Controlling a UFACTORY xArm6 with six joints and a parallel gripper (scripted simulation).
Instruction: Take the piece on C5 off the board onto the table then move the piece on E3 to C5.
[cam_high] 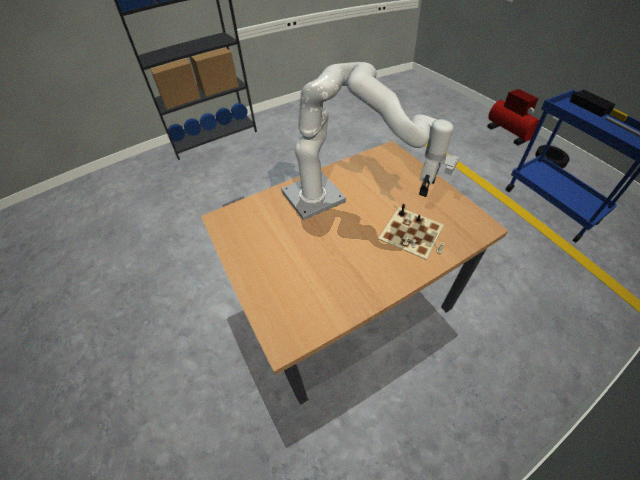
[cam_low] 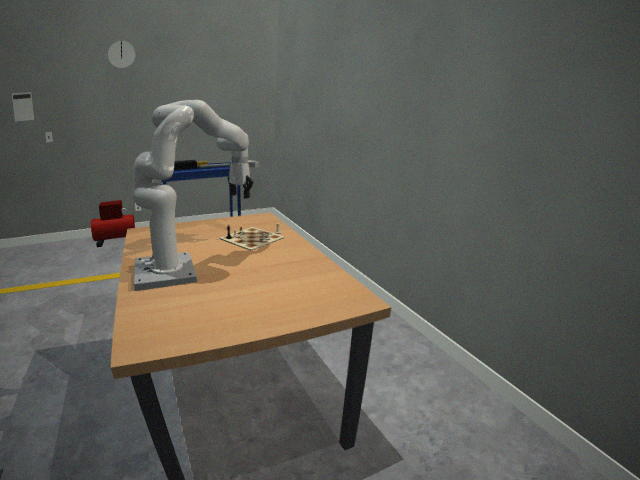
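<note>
A small chessboard (cam_high: 412, 233) lies on the right part of the wooden table; it also shows in the exterior view (cam_low: 252, 237). A black piece (cam_high: 402, 209) stands at the board's far corner, and another black piece (cam_high: 419, 218) stands on the far row. Pale pieces (cam_high: 409, 240) stand near the board's middle. A pale piece (cam_high: 440, 247) stands upright on the table just off the board's right edge, also seen in the exterior view (cam_low: 278, 227). The square names are too small to read. My gripper (cam_high: 423, 190) (cam_low: 247, 190) hangs open and empty above the table behind the board.
The arm's base (cam_high: 313, 198) is bolted at the table's far side. A blue cart (cam_high: 576, 160) and a red compressor (cam_high: 514, 115) stand on the floor to the right. A shelf (cam_high: 188, 72) with boxes stands at the back wall.
</note>
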